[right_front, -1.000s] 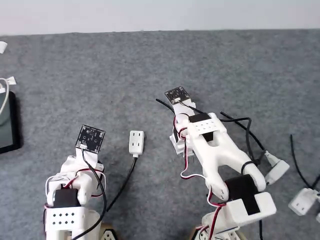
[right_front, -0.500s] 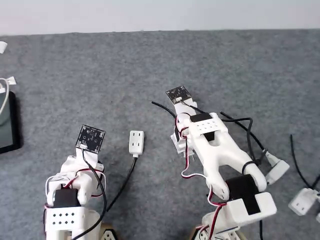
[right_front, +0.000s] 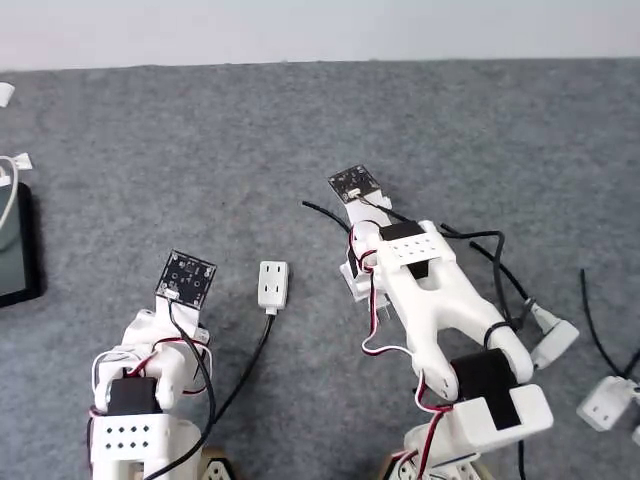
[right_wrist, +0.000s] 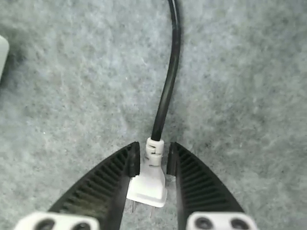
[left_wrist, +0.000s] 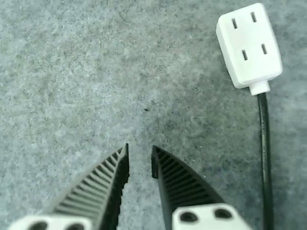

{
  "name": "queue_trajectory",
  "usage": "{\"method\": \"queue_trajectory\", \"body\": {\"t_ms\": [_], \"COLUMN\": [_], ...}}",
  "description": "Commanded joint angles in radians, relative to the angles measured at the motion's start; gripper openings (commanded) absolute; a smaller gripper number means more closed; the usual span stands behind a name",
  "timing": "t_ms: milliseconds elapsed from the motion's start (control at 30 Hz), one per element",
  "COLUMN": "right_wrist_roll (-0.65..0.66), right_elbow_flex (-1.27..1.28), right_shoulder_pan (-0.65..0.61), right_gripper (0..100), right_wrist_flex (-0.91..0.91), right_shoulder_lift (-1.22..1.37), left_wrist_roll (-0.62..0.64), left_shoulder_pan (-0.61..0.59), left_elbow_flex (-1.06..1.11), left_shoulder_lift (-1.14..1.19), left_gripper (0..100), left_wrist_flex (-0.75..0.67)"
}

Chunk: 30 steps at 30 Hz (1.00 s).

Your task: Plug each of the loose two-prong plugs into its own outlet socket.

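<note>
A white outlet socket (right_front: 272,284) on a black cord lies on the grey carpet between the two arms, its slots facing up (left_wrist: 248,45). My left gripper (left_wrist: 140,155) hovers over bare carpet beside it, open by a narrow gap with nothing between the fingers. My right gripper (right_wrist: 153,147) is part open around the body of a white two-prong plug (right_wrist: 148,181). The plug's black cord (right_wrist: 168,86) runs away from the fingers across the carpet (right_front: 322,212). In the high view the right arm (right_front: 430,290) hides most of that gripper.
Another white plug (right_front: 553,340) and a second white outlet (right_front: 607,400) lie at the right with black cords (right_front: 592,320). A dark flat device (right_front: 15,245) sits at the left edge. Open carpet stretches across the far half of the table.
The right arm has shifted slightly away from its base around the plug, and the cord's loop has moved a little to the left. The left arm's wrist has shifted very slightly.
</note>
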Motion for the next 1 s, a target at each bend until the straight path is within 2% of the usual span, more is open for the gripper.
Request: {"method": "queue_trajectory", "body": {"t_ms": [0,133,233,400,633,833,967], "right_wrist_roll": [0.021,0.021,0.017,0.011,-0.014,-0.012,0.046], "right_elbow_flex": [-0.058,-0.112,-0.132,-0.109,-0.031,-0.032,-0.114], "right_shoulder_pan": [-0.004,0.001,0.002,0.031,-0.01,-0.139,-0.226], "right_gripper": [8.4,6.8,0.3,0.9,0.8,0.8,0.8], "right_wrist_flex": [-0.015,0.012,0.027,0.036,0.185,0.298,0.357], "right_shoulder_lift": [0.002,0.059,0.076,0.035,-0.321,-0.639,-0.769], "left_wrist_roll": [-0.009,-0.009,-0.009,-0.008,0.103,0.152,0.153], "left_shoulder_pan": [0.005,0.005,0.005,0.005,0.003,0.003,-0.002], "left_elbow_flex": [-0.028,-0.028,-0.028,-0.03,-0.045,-0.047,-0.093], "left_shoulder_lift": [-0.002,-0.002,-0.002,-0.002,0.008,0.012,0.149], "left_gripper": [3,3,3,3,3,3,3], "left_wrist_flex": [-0.005,-0.005,-0.005,-0.006,-0.018,-0.011,-0.02]}}
